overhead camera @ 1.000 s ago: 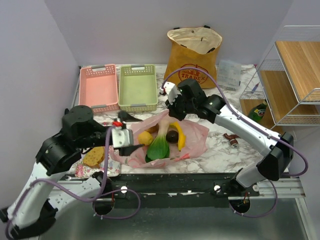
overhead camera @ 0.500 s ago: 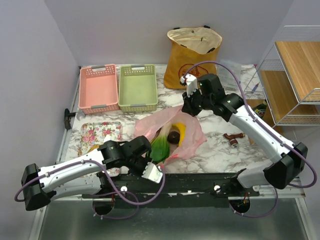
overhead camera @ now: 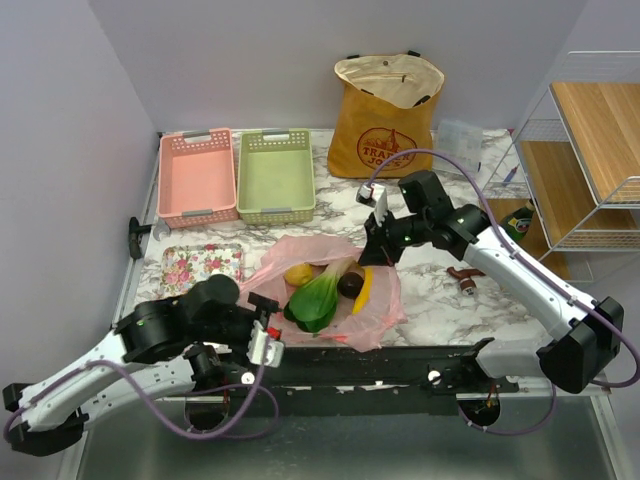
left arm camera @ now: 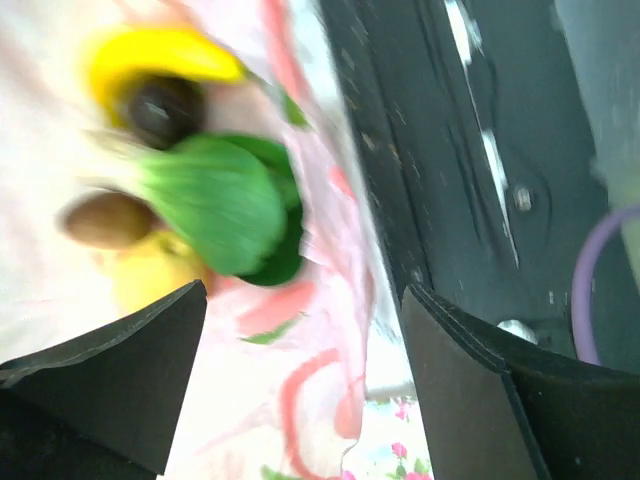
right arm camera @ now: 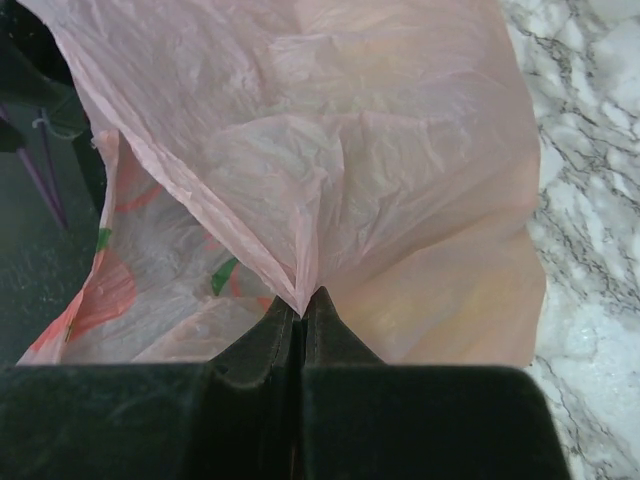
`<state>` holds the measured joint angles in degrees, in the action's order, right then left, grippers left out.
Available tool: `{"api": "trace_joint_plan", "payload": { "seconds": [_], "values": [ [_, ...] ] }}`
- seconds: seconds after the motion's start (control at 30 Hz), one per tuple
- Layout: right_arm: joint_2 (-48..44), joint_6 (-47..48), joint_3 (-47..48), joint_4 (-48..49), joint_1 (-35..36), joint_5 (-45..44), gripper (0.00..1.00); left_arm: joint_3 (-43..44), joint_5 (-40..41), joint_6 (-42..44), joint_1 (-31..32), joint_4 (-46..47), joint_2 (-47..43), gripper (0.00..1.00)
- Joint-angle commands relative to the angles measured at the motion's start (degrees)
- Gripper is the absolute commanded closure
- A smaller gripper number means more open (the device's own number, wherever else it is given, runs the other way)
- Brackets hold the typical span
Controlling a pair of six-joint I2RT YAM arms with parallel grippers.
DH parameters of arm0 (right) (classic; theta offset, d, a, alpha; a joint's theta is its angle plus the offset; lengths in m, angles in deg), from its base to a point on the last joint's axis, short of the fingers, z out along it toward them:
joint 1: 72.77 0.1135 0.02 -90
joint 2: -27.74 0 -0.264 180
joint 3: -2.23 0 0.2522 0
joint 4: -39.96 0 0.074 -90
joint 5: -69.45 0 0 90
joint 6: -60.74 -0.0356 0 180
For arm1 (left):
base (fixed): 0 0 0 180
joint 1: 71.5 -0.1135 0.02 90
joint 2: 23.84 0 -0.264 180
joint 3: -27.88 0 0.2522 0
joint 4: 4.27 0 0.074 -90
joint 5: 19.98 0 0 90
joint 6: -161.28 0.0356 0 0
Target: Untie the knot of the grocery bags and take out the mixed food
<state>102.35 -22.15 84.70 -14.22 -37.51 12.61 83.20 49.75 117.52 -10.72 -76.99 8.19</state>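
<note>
My right gripper (right arm camera: 301, 300) is clamped tight, its two fingers pressed flat together on a pinched fold of the pink bag (right arm camera: 330, 180). The film rises to my fingertips in a peak. From there it spreads ahead of them and down onto the marble table (right arm camera: 590, 150), which shows to my right.

My left gripper (left arm camera: 305, 290) stands wide apart, with nothing between its fingers (left arm camera: 120, 380) and nothing in its hold. That view is blurred. Just ahead of the open jaws the bag lies spread with its mouth open and the food bare on the film. The leek (left arm camera: 215, 205) is nearest, its green leaves towards me. The brown mushroom (left arm camera: 105, 220) and the lemon (left arm camera: 150, 285) sit beside it on my left. Beyond the leek lie the dark fruit (left arm camera: 160, 105) and then the banana (left arm camera: 160, 55). To the right of the jaws runs the black rail (left arm camera: 450, 150) at the table's near edge.

From above, the bag lies between my two grippers. The tote (overhead camera: 385, 120) stands upright beyond the right one, well apart from it, at the far edge. Far ahead of my left gripper sit two baskets (overhead camera: 197, 175) side by side, with a floral tray (overhead camera: 203, 268) between them and my left arm.
</note>
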Motion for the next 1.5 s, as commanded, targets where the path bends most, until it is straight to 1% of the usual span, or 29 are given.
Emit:
{"api": "trace_joint_plan", "payload": {
  "seconds": [0.0, 0.03, 0.07, 0.1, 0.13, 0.2, 0.27, 0.4, 0.47, 0.53, 0.6, 0.7, 0.77, 0.83, 0.97, 1.0, 1.07, 1.13, 1.2, 1.23, 1.27, 1.3, 1.37, 1.4, 1.43, 1.47],
  "values": [
    [0.1, 1.3, -1.3, 0.1, 1.1, 5.0, 0.99, 7.9, -0.9, -17.7, -0.6, 8.4, -4.6, 0.19],
    [0.5, 1.3, -1.4, 0.5, 1.3, 4.9, 0.99, 8.2, 0.3, -19.0, -0.6, 10.1, -3.9, 0.23],
    [0.8, 1.3, -1.5, 1.0, 1.6, 4.9, 0.99, 8.5, 1.7, -20.0, -0.6, 12.2, -2.8, 0.29],
    [1.3, 1.2, -1.3, 1.5, 1.8, 4.9, 0.99, 8.6, 3.5, -20.8, -0.6, 14.3, -0.7, 0.38],
    [1.6, 0.6, -1.3, 2.1, 2.1, 4.7, 0.99, 8.8, 4.5, -21.4, -0.6, 16.1, 1.1, 0.45],
    [2.5, -1.9, -1.1, 3.8, 2.1, 3.5, 0.99, 9.2, 3.7, -20.5, -0.3, 18.6, 5.4, 0.54],
    [3.2, -4.2, -1.0, 5.2, 2.1, 2.5, 1.00, 9.7, 3.6, -20.2, 0.8, 20.3, 9.7, 0.57],
    [3.6, -7.8, -1.1, 7.6, 2.1, 0.0, 0.99, 7.9, 7.6, -21.3, 1.5, 27.1, 18.6, 0.62],
    [3.5, -9.3, -1.0, 8.0, 2.0, -1.0, 0.99, 5.4, 11.7, -21.7, 1.5, 32.4, 22.1, 0.60],
    [3.0, -9.4, -1.0, 7.9, 2.0, -1.4, 0.99, 3.4, 15.6, -22.9, 1.4, 36.8, 25.7, 0.52],
    [2.4, -9.4, -1.3, 7.7, 2.0, -1.8, 0.99, 1.8, 18.6, -24.0, 1.3, 40.6, 28.7, 0.49],
    [1.6, -9.3, -2.0, 7.6, 2.0, -2.1, 0.99, -0.4, 19.8, -24.8, 1.3, 43.8, 32.3, 0.44],
    [1.3, -9.3, -2.7, 7.6, 2.0, -2.2, 0.99, -2.2, 22.6, -24.5, 1.2, 46.6, 34.7, 0.39],
    [1.2, -9.2, -3.1, 7.7, 2.0, -2.1, 0.99, -4.1, 23.6, -24.4, 0.6, 49.1, 36.8, 0.35],
    [1.1, -8.5, -3.3, 7.3, 2.0, -2.0, 0.99, -6.2, 25.0, -24.6, -2.0, 51.6, 40.9, 0.30],
    [1.1, -8.5, -3.4, 7.3, 2.0, -2.1, 0.99, -5.9, 26.3, -24.6, -2.1, 50.9, 42.1, 0.29],
    [1.1, -8.5, -3.6, 7.3, 2.0, -2.1, 0.99, -5.9, 26.4, -24.8, -2.9, 50.5, 43.9, 0.26],
    [1.4, -8.6, -3.8, 7.5, 2.0, -2.0, 0.99, -6.1, 26.6, -24.6, -3.2, 50.3, 45.2, 0.26],
    [1.7, -8.6, -3.7, 7.7, 2.0, -2.4, 0.99, -5.8, 25.8, -24.5, -3.5, 49.2, 45.2, 0.32],
    [1.8, -8.4, -3.6, 7.8, 2.0, -2.8, 0.99, -5.3, 25.3, -24.5, -3.4, 48.4, 44.8, 0.39],
    [1.9, -8.3, -3.5, 7.8, 2.0, -3.3, 0.99, -4.9, 24.3, -24.3, -3.5, 47.3, 43.9, 0.47],
    [2.0, -8.3, -3.5, 7.8, 2.0, -3.8, 0.99, -4.5, 23.4, -23.9, -3.5, 46.4, 42.5, 0.57],
    [2.1, -8.3, -3.4, 7.8, 2.0, -4.2, 0.99, -3.8, 22.6, -23.5, -3.5, 45.1, 39.1, 0.82],
    [2.2, -8.3, -3.4, 7.8, 2.0, -4.3, 0.99, -3.1, 22.5, -23.2, -3.5, 44.1, 37.2, 0.92],
    [2.3, -8.3, -3.4, 7.9, 2.0, -4.5, 0.99, -2.0, 22.3, -23.1, -3.5, 42.8, 35.9, 1.00],
    [2.3, -8.3, -3.4, 7.9, 1.9, -4.6, 0.99, -1.2, 22.1, -23.2, -3.5, 42.0, 34.3, 1.00]
  ]
}}
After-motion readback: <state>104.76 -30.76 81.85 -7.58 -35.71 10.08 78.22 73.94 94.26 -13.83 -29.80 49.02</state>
